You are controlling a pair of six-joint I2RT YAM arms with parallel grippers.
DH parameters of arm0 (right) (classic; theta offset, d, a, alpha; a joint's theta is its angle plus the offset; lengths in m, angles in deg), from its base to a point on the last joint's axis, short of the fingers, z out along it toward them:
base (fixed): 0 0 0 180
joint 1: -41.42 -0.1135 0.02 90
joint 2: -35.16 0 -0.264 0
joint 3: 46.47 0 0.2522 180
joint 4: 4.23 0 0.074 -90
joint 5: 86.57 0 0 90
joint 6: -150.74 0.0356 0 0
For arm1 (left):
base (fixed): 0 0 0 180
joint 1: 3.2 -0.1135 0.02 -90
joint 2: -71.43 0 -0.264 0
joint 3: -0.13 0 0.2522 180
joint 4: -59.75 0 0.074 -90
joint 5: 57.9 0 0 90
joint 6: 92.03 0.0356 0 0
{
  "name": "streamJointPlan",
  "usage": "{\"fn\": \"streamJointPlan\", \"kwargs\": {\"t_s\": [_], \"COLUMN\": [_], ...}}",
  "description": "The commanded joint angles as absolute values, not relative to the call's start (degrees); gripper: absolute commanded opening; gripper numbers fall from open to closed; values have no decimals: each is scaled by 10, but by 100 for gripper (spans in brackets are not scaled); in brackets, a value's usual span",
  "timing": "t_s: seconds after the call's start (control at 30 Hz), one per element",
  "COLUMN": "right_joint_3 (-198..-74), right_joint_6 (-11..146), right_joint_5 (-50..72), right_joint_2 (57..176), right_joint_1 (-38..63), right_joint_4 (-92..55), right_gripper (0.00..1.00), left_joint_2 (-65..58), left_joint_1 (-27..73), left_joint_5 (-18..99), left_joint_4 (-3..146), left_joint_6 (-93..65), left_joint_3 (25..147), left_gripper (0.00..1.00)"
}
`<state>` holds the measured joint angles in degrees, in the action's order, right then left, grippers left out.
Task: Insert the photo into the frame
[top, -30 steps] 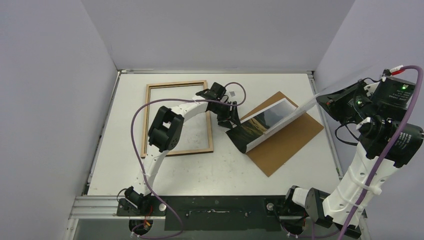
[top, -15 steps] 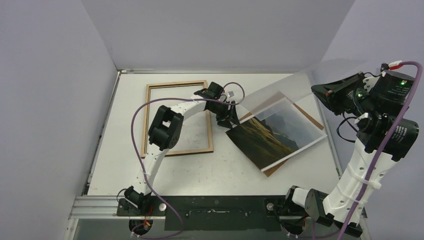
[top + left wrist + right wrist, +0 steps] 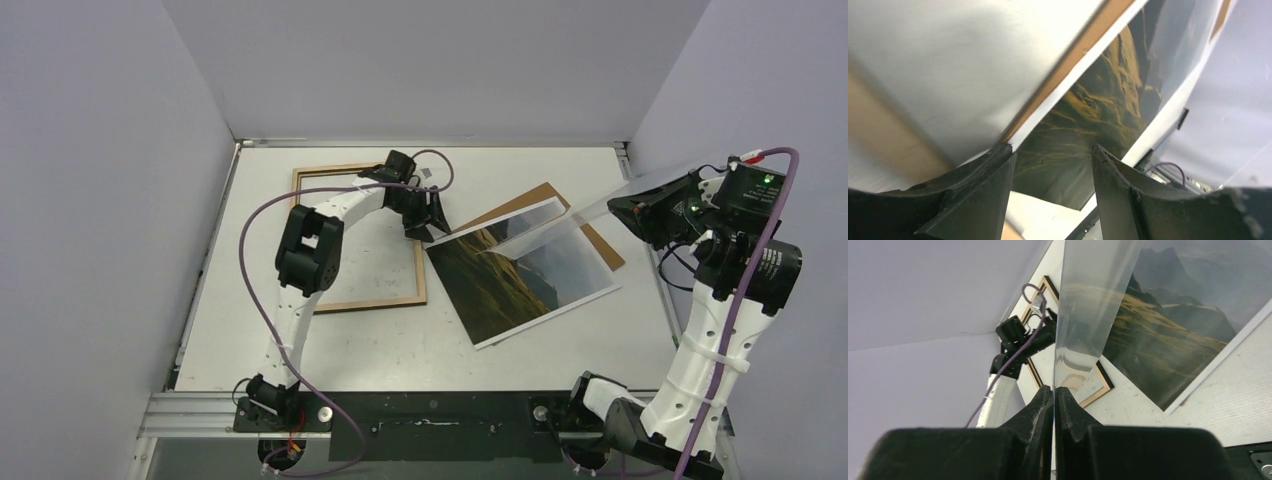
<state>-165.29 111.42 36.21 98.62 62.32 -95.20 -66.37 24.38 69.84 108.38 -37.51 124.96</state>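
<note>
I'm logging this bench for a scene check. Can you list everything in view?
photo: one, olive-brown hills and grey mountains with a white border, flat on the table, right of centre
backing board: one, brown, under the photo, far corner showing
frame: one, light wood side up, flat on the table's left part
clear sheet: one, transparent, raised over the photo's right part
table: one, white
cables: two, purple, one along each arm
left gripper: black, open, at the photo's left corner, beside the frame
right gripper: black, shut on the clear sheet, at the table's right edge
</note>
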Motion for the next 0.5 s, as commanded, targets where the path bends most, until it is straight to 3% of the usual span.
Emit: {"fn": "streamJointPlan", "kwargs": {"t_s": [0.0,0.3,0.47], "right_joint_3": [-1622,-1574,-1545], "right_joint_6": [1097,1087,1111], "right_joint_5": [357,323,295], "right_joint_2": [972,989,1002], "right_joint_1": [620,618,618], "right_joint_4": [-898,-912,-913], "right_gripper": [0,0,0], "left_joint_2": [-591,-498,-381], "left_joint_1": [217,232,235], "left_joint_5": [619,699,692], "left_joint_4": [1126,1116,1000], "left_joint_6": [-361,-281,-250], "left_joint_3": [1240,1274,1168], "left_gripper": [56,60,65]}}
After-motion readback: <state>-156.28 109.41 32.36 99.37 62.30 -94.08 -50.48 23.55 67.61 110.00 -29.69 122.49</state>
